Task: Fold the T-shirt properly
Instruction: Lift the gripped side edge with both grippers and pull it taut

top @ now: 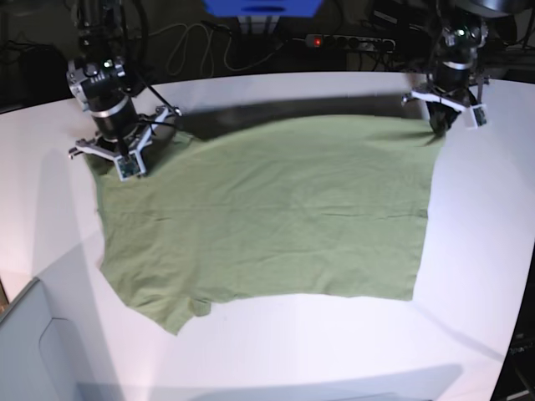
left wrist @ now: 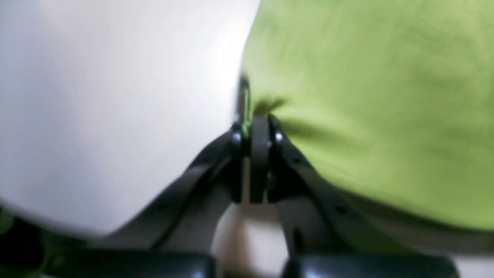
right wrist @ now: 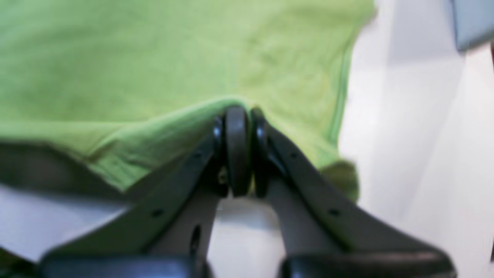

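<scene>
A: Start at the claws. What is the left gripper (left wrist: 259, 116) doing?

B: Its jaws are pressed together on the edge of the T-shirt (top: 267, 209). In the left wrist view the green cloth bunches right at the tips, with white table (left wrist: 96, 116) to one side of them. The picture is blurred, so I would only say it seems to pinch a hem or corner there.

A: And the right gripper (right wrist: 237, 112)?

B: Clenched as well, on a fold of the same cloth. The right wrist view shows a ridge of fabric pulled up at the tips, and a stitched hem running down the right side.

A: Where do they sit in the base view?

B: The right gripper (top: 124, 159) is at the far left corner of the cloth, the left gripper (top: 440, 124) at the far right corner. Both arms are tilted over the far edge.

A: And the T-shirt itself?

B: It lies spread over the middle of the white table (top: 276, 342), mostly flat with light wrinkles. A short sleeve sticks out at the near left. The far edge looks lifted, casting a dark shadow behind it.

A: Anything beyond?

B: Cables and a power strip (top: 349, 42) beyond the far edge of the table.
</scene>
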